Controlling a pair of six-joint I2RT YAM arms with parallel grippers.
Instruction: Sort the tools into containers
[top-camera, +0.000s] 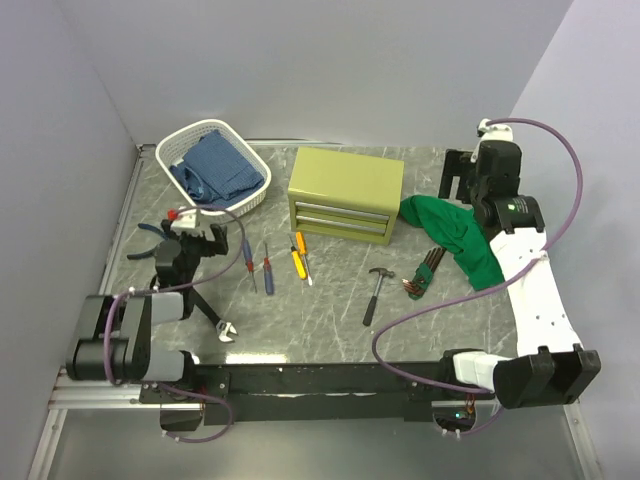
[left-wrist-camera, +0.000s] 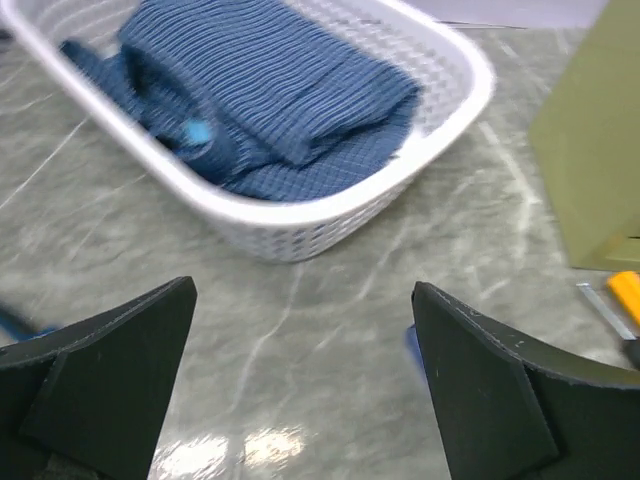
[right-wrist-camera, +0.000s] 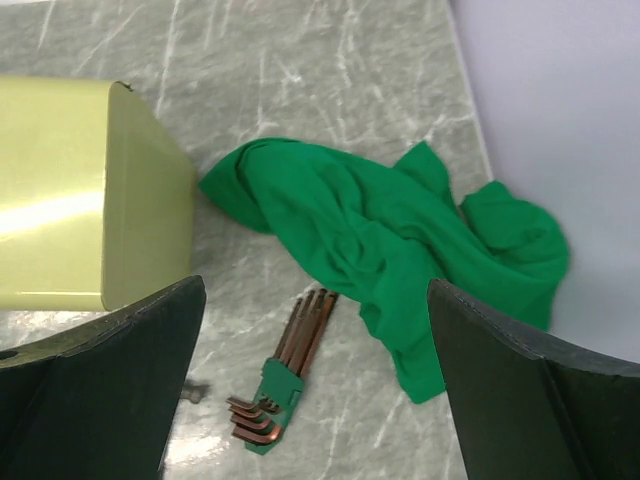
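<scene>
The hex key set (right-wrist-camera: 283, 375) lies near the right front corner of the olive-green chest (right-wrist-camera: 70, 190), under the right hand (right-wrist-camera: 315, 290), which is spread wide apart. The long axis of the set seems crosswise to its closing. The left hand (left-wrist-camera: 305, 290), also apart, is farther.

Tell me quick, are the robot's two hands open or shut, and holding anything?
Left gripper: open, holding nothing.
Right gripper: open, holding nothing.

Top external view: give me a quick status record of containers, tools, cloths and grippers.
basket: holds blue cloth, no tools seen
chest: both drawers shut
on table: pliers, wrench, red screwdriver, blue screwdriver, yellow screwdriver, hammer, hex key set
green cloth: right of chest
left gripper: open, facing basket
right gripper: open, over hex key set
</scene>
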